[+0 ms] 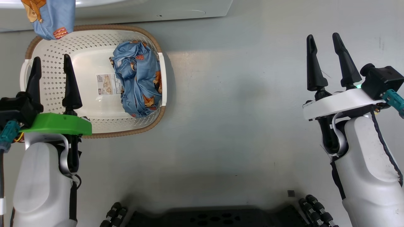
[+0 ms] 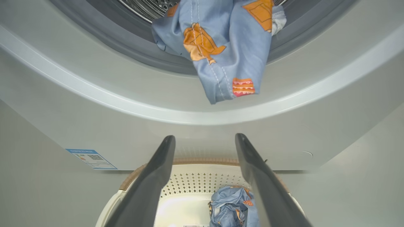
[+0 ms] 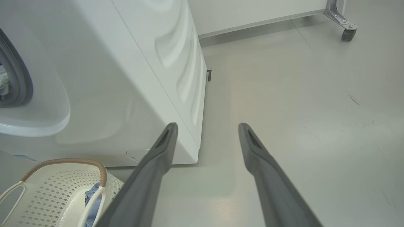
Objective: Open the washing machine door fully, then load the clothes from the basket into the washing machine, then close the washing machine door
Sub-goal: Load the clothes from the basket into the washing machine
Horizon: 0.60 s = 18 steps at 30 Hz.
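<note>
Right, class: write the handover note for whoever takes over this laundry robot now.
Both open and empty: left gripper near the left end of the basket, right gripper over bare floor.
One hanging garment droops from the open mouth of the washing machine; one bunched garment lies in the basket.
Done: first garment partly in.
Left: push it in, load the second, close the door.

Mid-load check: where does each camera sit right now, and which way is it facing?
Head view: on the head, facing down at the floor; basket holding a crumpled garment, left gripper and right gripper open, pale forearms below.
Left wrist view: on the left wrist, facing the washing machine drum mouth, a hanging garment draped out; own two fingers.
Right wrist view: on the right wrist, facing the machine's corner and floor; own two fingers.
Shared: all three show the basket.
</note>
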### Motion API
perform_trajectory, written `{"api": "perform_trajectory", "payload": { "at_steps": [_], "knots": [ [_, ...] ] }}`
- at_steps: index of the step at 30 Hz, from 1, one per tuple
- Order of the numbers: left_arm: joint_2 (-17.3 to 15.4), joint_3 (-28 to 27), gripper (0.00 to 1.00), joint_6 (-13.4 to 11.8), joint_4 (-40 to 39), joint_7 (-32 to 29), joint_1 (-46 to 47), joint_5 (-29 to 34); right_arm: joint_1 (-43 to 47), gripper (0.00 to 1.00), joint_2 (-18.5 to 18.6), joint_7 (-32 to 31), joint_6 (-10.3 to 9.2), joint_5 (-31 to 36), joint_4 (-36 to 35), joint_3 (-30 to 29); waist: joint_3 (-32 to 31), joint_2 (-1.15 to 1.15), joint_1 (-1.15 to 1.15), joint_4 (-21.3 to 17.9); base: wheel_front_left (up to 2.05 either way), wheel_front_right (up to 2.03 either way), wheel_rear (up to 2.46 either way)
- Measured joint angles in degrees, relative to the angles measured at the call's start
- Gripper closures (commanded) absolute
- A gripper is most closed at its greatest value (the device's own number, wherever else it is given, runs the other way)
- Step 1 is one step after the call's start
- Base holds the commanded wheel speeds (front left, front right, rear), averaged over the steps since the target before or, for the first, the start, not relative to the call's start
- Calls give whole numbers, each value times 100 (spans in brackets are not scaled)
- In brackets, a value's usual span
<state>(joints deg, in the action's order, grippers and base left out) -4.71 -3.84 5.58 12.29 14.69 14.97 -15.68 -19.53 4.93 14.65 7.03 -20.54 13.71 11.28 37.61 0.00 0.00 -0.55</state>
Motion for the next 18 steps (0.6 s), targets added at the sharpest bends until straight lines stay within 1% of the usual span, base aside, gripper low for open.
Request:
{"api": "perform_trajectory", "payload": {
  "at_steps": [8, 14, 18],
  "knots": [
    [5, 47, 0, 46, -186, 0, 29, 10, 1, 0, 3, 0, 0, -4, 31, 18, -51, 0, 0, 6, 0, 0, 0],
    [-4, 254, 0, 78, -310, 0, 41, 32, 1, 0, 9, 0, 0, -13, 58, 19, -95, 0, 0, 21, 0, 0, 0],
    [-74, 341, 0, 96, -448, -88, 157, 77, 1, 0, 9, 0, 0, -36, 73, 44, -115, 0, 0, 35, 0, 0, 0]
  ]
}}
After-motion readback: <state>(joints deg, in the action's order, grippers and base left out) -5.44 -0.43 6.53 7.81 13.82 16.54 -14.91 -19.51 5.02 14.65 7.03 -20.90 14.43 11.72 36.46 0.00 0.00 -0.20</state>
